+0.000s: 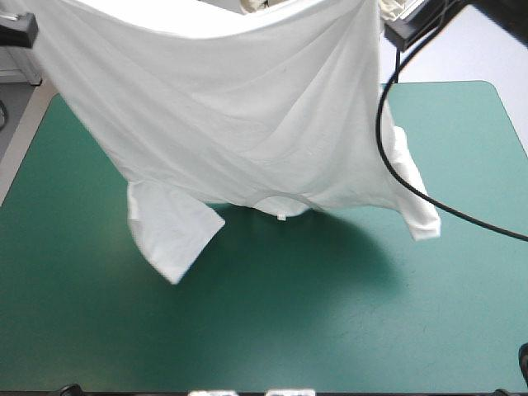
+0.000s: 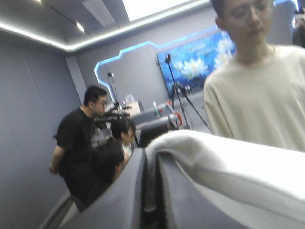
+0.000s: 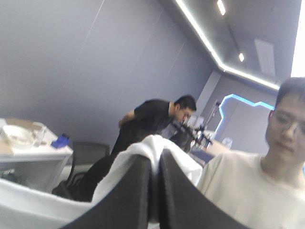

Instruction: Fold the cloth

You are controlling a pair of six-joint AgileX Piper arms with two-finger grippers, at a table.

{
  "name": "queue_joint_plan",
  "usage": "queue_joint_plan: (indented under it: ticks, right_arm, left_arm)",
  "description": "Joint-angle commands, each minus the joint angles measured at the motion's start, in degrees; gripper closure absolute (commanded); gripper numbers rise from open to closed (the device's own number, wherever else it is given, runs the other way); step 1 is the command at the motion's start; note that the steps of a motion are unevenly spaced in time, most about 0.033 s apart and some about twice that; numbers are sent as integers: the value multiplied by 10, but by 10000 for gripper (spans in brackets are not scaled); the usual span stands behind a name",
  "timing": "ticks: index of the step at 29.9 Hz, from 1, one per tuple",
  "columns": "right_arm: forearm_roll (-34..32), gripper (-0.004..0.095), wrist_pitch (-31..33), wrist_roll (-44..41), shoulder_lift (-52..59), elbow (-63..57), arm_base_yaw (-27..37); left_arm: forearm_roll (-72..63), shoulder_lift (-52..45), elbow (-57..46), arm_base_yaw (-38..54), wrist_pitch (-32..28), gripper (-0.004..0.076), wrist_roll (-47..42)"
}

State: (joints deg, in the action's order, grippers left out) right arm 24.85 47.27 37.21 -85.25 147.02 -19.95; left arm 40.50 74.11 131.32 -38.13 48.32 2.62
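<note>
**Shirt in the air, no fold made yet**

The left gripper (image 2: 151, 160) is clenched on the T-shirt (image 1: 239, 124), with white cloth pinched between its black fingers and draped over one of them. From above, the shirt hangs as one wide sheet over the far half of the table (image 1: 330, 330), held up at both upper corners. It hangs upside down, so the collar (image 1: 282, 206) is lowest. I cannot tell whether the collar touches the teal-green cover. The right gripper (image 3: 155, 160) grasps the other corner the same way, with cloth bulging over its fingertips.

As I judge it, the shirt has been picked up and opened out, and that is all. No crease or fold shows. Laying it flat and making every fold are left to do.

Count: one T-shirt; two sleeves, the left sleeve (image 1: 169, 235) and the right sleeve (image 1: 417, 206), both dangling; two grippers, both gripping the shirt.
</note>
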Motion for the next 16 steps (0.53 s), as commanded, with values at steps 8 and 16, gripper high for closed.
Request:
queue_joint_plan:
  ticks: [8,16]
  right_arm:
    - [-30,925,-30,-4,44,84,5]
    - [-154,925,6,-94,11,42,5]
  left_arm:
    - [-60,27,152,-2,-61,741,49]
    - [103,97,129,-2,8,741,-105]
